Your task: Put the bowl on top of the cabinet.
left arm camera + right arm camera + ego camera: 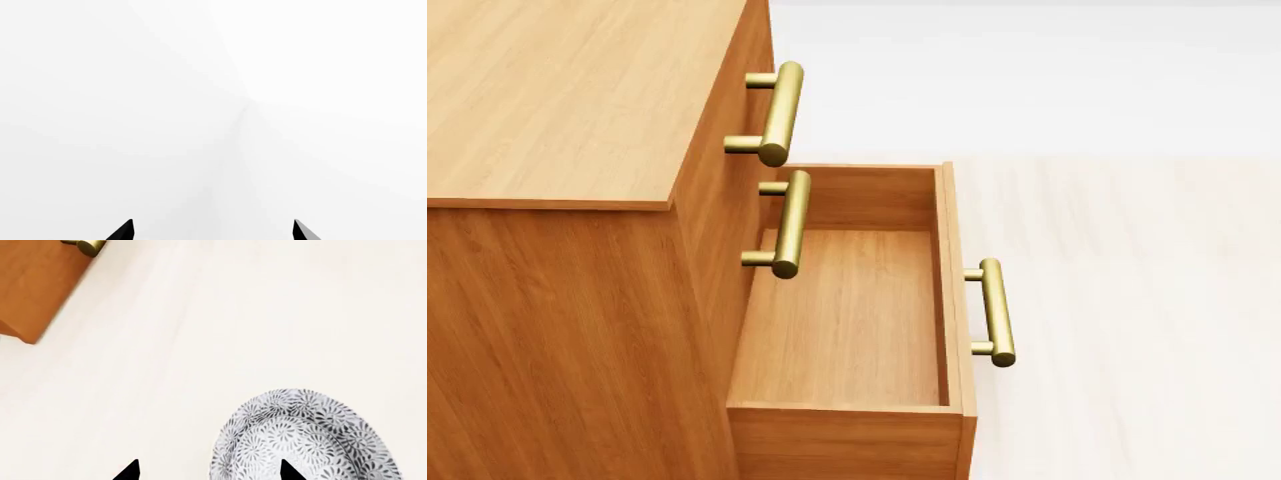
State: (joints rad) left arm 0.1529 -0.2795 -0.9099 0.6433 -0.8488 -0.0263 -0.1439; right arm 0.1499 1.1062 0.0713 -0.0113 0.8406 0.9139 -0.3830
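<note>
The bowl (303, 437) sits on the pale floor beside the cabinet (33, 285) — right claw (208, 471) spread, empty, one tip over its rim. Left claw (212, 231) spread too, holding nothing. Ceramic, likely slick and breakable — pinch the rim wall.

Black pointed claw fingertips (123, 231)

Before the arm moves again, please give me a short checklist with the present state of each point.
1. Bowl located: ok, right wrist view only.
2. Right end effector open: ok.
3. Bowl between its fingertips: not ok, one tip is over the bowl.
4. Left end effector free: ok, open on nothing.
5. Cabinet top bare: ok where visible.
6. Lower drawer closed: not ok, it is pulled out.
</note>
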